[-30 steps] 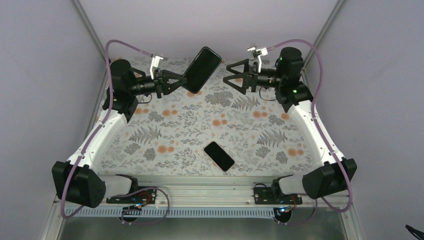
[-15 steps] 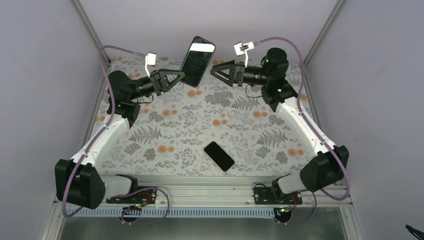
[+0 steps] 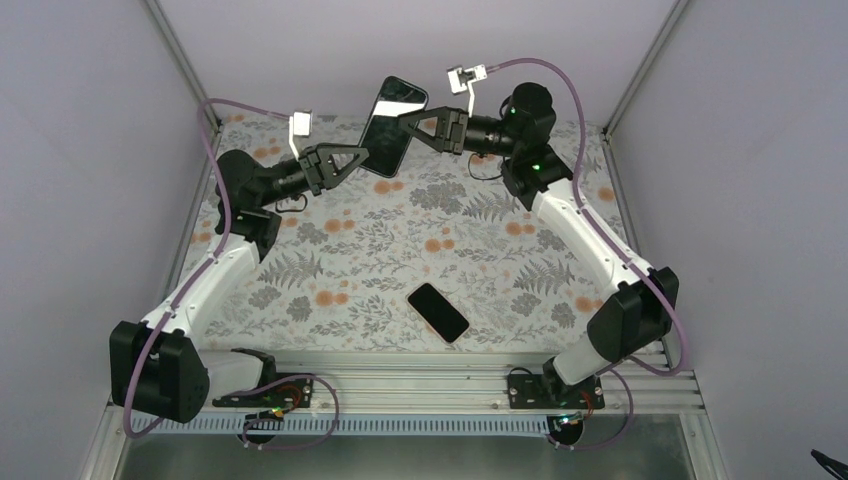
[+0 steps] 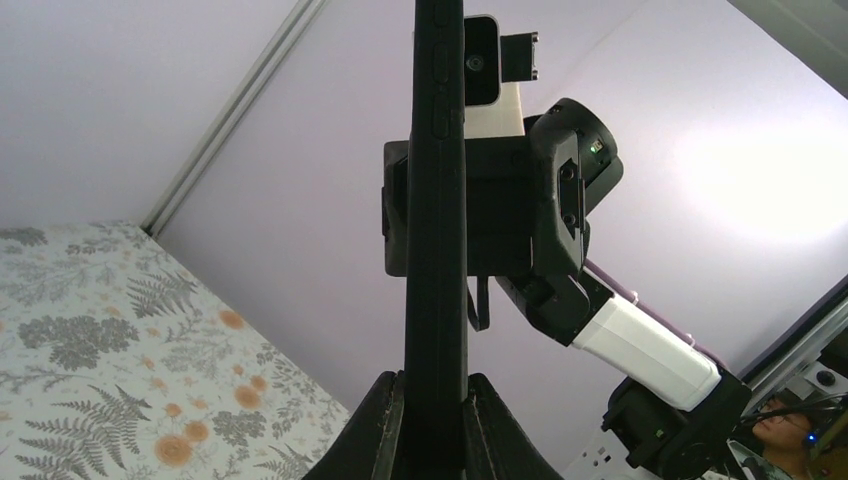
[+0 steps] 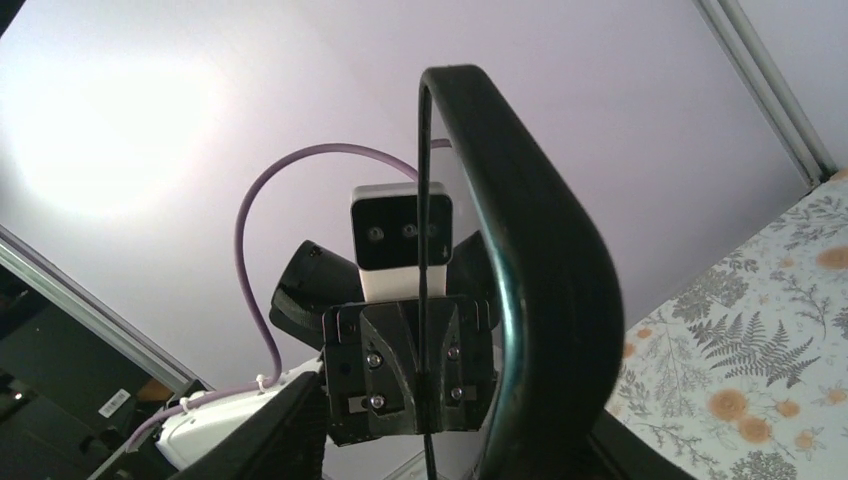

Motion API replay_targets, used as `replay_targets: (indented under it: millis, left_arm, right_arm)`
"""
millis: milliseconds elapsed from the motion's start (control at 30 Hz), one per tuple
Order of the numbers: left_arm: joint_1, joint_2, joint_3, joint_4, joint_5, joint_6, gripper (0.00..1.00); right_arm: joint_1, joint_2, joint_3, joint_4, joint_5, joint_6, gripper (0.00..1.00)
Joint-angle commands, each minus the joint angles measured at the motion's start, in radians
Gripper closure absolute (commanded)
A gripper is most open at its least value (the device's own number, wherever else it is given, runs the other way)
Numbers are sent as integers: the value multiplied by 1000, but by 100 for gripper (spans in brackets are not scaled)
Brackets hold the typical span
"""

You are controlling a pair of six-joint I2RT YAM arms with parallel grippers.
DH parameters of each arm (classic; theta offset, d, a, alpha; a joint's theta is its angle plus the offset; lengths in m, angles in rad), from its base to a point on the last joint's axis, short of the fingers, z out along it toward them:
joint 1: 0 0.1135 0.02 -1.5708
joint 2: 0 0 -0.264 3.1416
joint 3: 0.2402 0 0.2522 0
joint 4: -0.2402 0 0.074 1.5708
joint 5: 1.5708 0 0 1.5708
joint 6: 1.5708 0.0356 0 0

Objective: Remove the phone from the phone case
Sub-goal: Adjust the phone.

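Right gripper (image 3: 406,118) has swung in to straddle the top of the glossy black cased phone (image 3: 392,125), looking set to peel; whether it grips, I cannot tell. Left gripper (image 3: 365,160) clamps its lower edge, above the far edge of the floral tabletop (image 3: 300,270). The left wrist view shows that pinch edge-on.

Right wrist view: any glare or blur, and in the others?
Right wrist view: bright wall patch upper left; the glossy black handset blocks the middle. Left wrist view: wall glare at right. Top view: white reflection on the handset's upper end.
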Motion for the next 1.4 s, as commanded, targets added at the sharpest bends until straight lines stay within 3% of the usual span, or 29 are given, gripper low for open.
replay_targets:
  millis: [0,167,433,567,600,700,800,1000,1367]
  left_arm:
    - [-4,-33,-13,91,-31,-9,98]
    - [-8,-30,-22,96,-31,-12,98]
    - [-17,-38,-37,86,-23,6,98]
    - [-22,-49,-40,61,-9,34,97]
    - [-21,-52,-37,43,-2,49,90]
    - [-15,-59,-18,-60,23,151,55]
    - [0,-66,5,-177,59,273,42]
    - [4,-72,69,-396,149,548,39]
    - [-12,-55,114,-521,241,721,46]
  right_arm:
    - [5,17,24,53,20,56,53]
    - [4,24,24,86,9,88,59]
    - [-2,20,6,86,5,107,80]
    - [-12,13,-17,115,-12,129,95]
    - [-13,12,-18,118,-19,129,96]
    - [-29,-1,-26,125,-47,117,96]
    - [-53,-23,-44,116,-69,98,96]
    - [-107,-66,-82,91,-147,21,96]
    - [-156,-105,-161,91,-355,-22,96]
